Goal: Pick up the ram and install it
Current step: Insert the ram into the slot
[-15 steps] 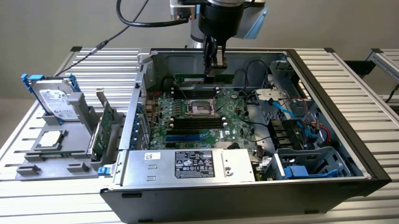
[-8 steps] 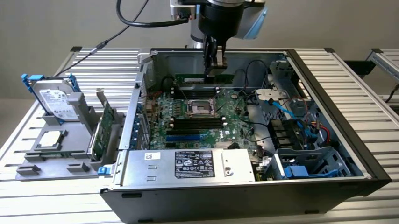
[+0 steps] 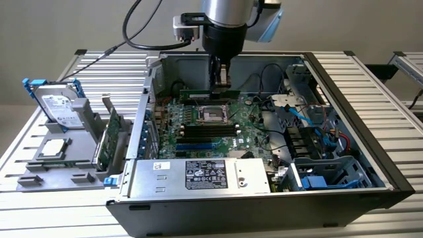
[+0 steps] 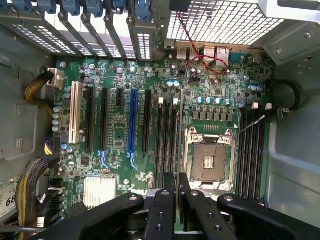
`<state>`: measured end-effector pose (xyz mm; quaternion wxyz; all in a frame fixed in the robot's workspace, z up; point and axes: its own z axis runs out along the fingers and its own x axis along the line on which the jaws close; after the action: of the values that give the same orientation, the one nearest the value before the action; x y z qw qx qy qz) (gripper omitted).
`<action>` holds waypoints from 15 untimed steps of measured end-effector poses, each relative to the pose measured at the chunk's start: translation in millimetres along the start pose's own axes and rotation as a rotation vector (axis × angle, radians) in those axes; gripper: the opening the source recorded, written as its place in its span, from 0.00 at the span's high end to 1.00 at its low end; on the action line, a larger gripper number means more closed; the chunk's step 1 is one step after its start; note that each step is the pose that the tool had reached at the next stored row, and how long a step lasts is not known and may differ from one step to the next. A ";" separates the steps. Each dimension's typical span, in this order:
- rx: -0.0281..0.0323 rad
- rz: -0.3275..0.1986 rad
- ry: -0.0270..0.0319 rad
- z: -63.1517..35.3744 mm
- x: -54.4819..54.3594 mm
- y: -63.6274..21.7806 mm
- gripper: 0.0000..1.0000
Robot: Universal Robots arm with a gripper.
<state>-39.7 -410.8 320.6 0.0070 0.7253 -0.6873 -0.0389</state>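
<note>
Starting with the biggest piece, I see the ribbed aluminium table [image 3: 370,79], its slats running lengthwise under everything. On it lies the dark, boxy computer case [image 3: 264,218], side panel off, with dull grey sheet-metal walls inside. The green motherboard [image 3: 248,131] [image 4: 120,135] covers its floor, crowded with small silver capacitors and long plastic slots. To the exterior view's left, on the table, sits a matte grey moulded fixture [image 3: 66,168]. It carries a shiny hard drive [image 3: 56,106] in a blue bracket and a wide green expansion card [image 3: 106,144] standing on edge. The black gripper [image 3: 221,85] [image 4: 177,192] hangs from the silver arm into the case, and its flat fingers are clamped on the ram [image 3: 198,94] [image 4: 179,145]. The ram is a thin green stick standing on its long edge well above the board, over the near side of the square metal CPU socket [image 3: 213,114] [image 4: 207,160]. Its long axis lies level, running from the exterior view's left to its right, parallel to the black memory slots [image 3: 208,131] [image 4: 167,135]. In the wrist view I see it edge-on, as a narrow line leading away from the fingers. Its lower edge is clear of the board.
</note>
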 end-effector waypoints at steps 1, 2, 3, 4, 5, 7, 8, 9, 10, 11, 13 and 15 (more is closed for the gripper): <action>0.0000 0.000 0.0000 1.9 0.1 0.8 0.86; 0.0001 0.000 -0.0001 3.7 0.1 1.3 0.86; 0.0001 0.000 -0.0001 5.5 0.2 1.6 0.86; 0.0003 0.000 0.0000 7.3 0.2 1.6 0.86; 0.0006 0.000 0.0000 9.1 0.3 1.6 0.86; 0.0016 0.000 0.0001 12.7 0.5 1.4 0.86; 0.0017 0.000 0.0001 14.5 0.6 1.3 0.86; 0.0018 0.000 0.0000 16.3 0.7 1.2 0.86; 0.0018 0.000 0.0000 18.3 0.7 1.1 0.86; 0.0018 0.000 0.0001 20.0 0.8 1.0 0.86; 0.0016 -0.002 0.0006 23.6 1.0 0.6 0.86; 0.0010 -0.012 0.0034 27.1 1.2 -1.0 0.86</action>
<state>-40.4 -410.8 293.4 0.0075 0.7296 -0.6828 -0.0374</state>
